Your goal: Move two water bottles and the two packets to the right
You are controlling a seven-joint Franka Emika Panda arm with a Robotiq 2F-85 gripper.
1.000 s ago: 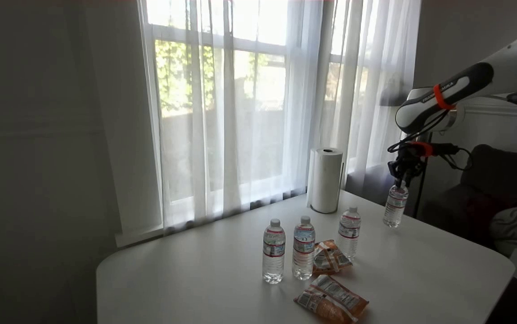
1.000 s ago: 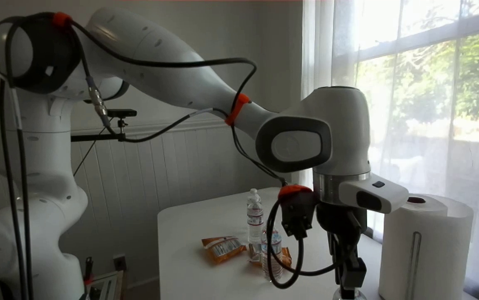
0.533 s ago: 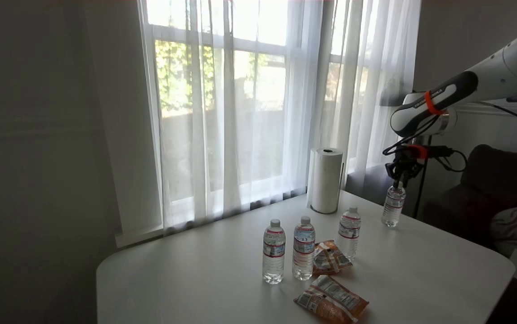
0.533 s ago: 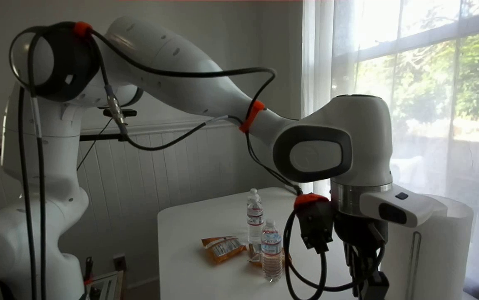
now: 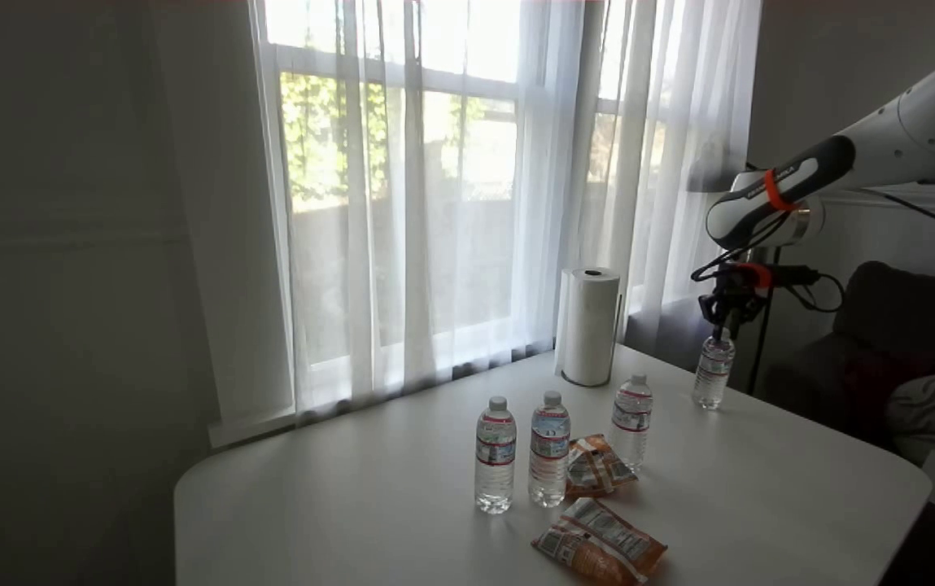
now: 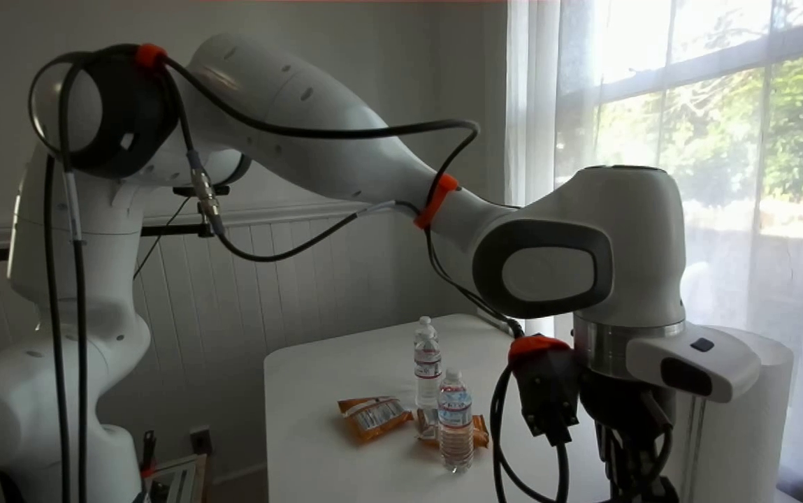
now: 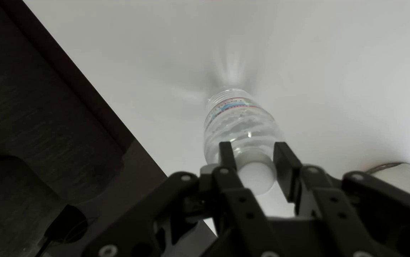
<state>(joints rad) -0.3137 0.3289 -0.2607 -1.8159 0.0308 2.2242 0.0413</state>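
My gripper [image 7: 254, 154] has its pads on either side of the white cap of a clear water bottle [image 7: 238, 123]. In an exterior view this upright bottle [image 5: 714, 376] hangs or stands at the table's far right edge; whether its base touches the table I cannot tell. Three like bottles stand upright further along: a bottle [image 5: 495, 456], a neighbouring bottle [image 5: 548, 456] and a third bottle [image 5: 632, 419]. Both orange packets lie flat, a rear packet [image 5: 597, 465] between bottles and a front packet [image 5: 601, 541]. An exterior view cuts off my fingertips and the bottle below them.
A white paper-towel roll [image 5: 589, 325] stands by the curtained window, near my gripper; my wrist partly covers the roll [image 6: 757, 377] in an exterior view. The white table [image 5: 337, 496] drops off beside the gripped bottle, with dark seating [image 7: 30, 117] beyond that edge.
The arm has swung toward the paper-towel roll and nearer the camera in an exterior view, where the gripped bottle's top has left the picture. The bottle shifted slightly along with the gripper. Other things stayed put.
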